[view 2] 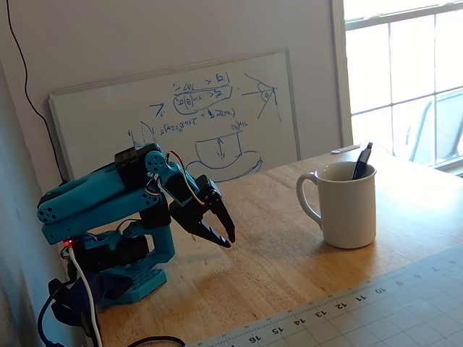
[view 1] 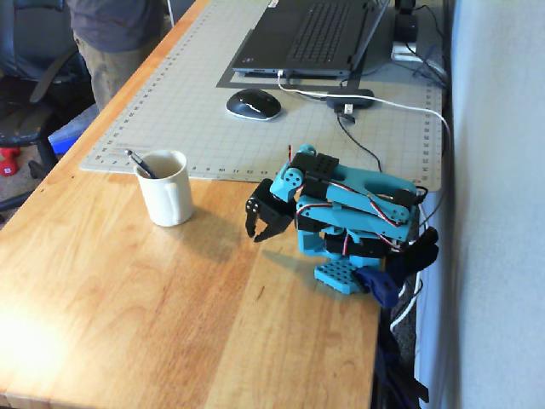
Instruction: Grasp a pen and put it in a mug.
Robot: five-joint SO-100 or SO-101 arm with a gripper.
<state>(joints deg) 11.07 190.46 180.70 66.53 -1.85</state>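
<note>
The cream-white mug (view 1: 168,200) stands upright on the wooden table, handle towards the arm; it also shows in the other fixed view (view 2: 351,210). The dark pen (view 1: 139,162) stands tilted inside the mug, with only its top end above the rim (view 2: 361,160). My gripper (view 1: 255,233) is on the folded blue arm and points down just above the table, about a hand's width from the mug. Its black jaws are together and hold nothing (view 2: 227,237).
A grey cutting mat (view 1: 204,119) carries a black mouse (view 1: 253,104) and a laptop (view 1: 306,34) with cables. A whiteboard (view 2: 181,116) leans on the wall behind the arm. A person (view 1: 115,43) stands at the table's far left corner. The arm's base (view 1: 341,274) sits at the table edge.
</note>
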